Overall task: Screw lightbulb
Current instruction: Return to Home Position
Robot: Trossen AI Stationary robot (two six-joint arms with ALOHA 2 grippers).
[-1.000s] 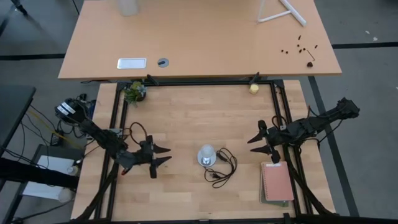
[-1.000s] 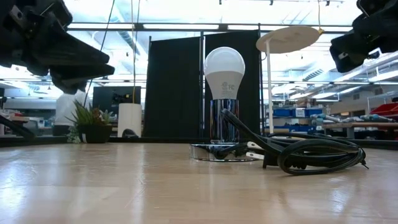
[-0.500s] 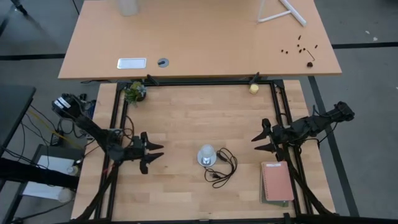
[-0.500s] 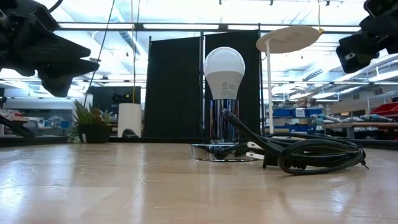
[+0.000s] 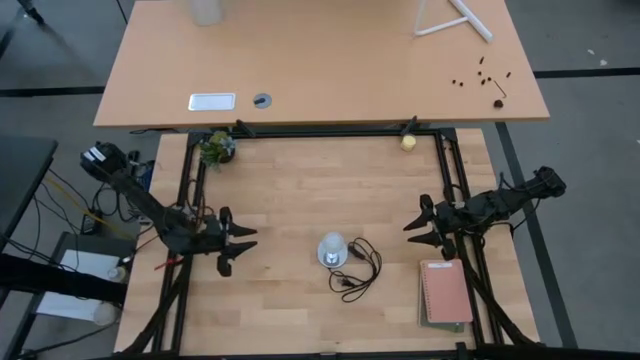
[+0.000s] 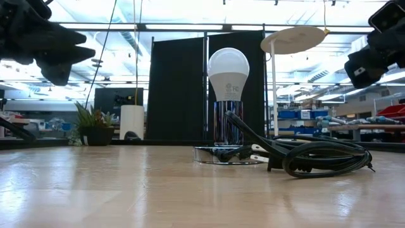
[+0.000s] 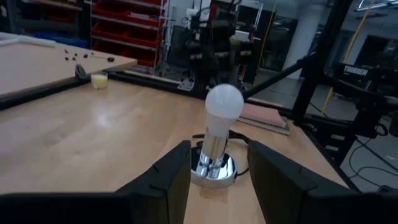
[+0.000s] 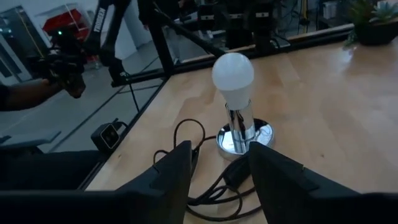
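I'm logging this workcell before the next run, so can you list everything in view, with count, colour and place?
lightbulb: one, white, upright in the socket at the table's middle.
socket base: one, silvery round disc with a chrome stem, under the bulb.
power cord: one, black, coiled on the table beside the base toward the right arm.
notebook: one, pinkish, spiral-bound, near the table's right front corner.
potted plant: one, green, back left corner.
small cylinder: one, yellowish, at the back edge, right of centre.
table: one, light wood, black frame.
left gripper: one, dark, open and empty, left of the bulb and apart from it.
right gripper: one, dark, open and empty, right of the bulb and apart from it.
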